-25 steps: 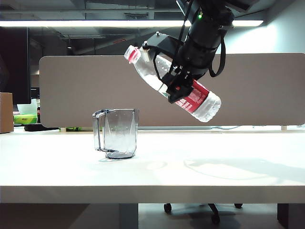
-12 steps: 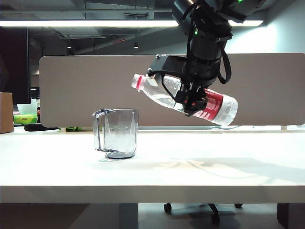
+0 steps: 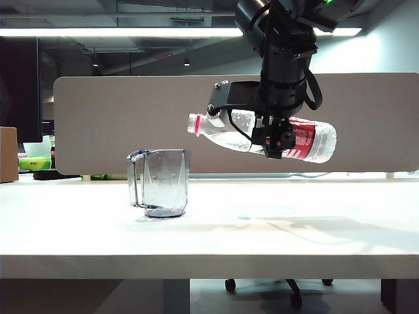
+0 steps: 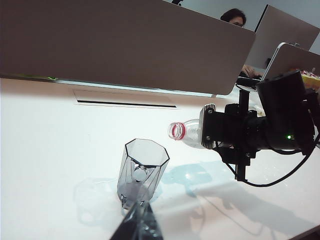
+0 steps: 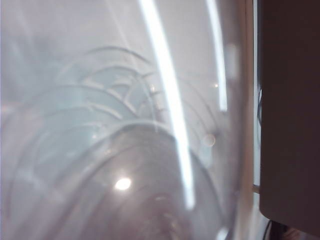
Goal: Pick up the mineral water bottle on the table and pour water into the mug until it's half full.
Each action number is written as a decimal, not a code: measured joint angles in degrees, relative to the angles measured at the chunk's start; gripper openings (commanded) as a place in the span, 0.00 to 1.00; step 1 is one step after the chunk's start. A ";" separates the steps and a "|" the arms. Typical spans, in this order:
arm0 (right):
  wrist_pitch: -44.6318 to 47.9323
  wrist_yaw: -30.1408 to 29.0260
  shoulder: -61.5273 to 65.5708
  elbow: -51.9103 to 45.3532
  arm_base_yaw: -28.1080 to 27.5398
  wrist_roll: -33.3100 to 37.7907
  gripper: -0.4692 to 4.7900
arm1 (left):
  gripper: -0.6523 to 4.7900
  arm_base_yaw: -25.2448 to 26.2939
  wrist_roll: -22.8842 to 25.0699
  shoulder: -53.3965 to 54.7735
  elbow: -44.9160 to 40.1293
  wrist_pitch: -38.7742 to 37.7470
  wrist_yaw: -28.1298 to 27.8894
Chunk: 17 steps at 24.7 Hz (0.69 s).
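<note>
Your mineral water bottle (image 3: 262, 136) has swung from a steep tilt to nearly level since a second ago, and its open, red-ringed mouth now sits lower, at about 2 o'clock from the mug (image 3: 161, 182). It is clear plastic with a red-and-white label and hangs in the air, apart from the mug. The right gripper (image 3: 272, 139) is clamped around its middle. The mug stands upright on the table (image 3: 209, 242).

Only your left wrist view looks into the open neck (image 4: 176, 131) and the mug's rim. The left gripper's fingers: shut, holding nothing.
</note>
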 measured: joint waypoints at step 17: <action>5.25 4.26 0.02 0.04 2.75 -7.58 0.54 | 0.11 0.00 0.00 0.02 0.00 0.02 0.00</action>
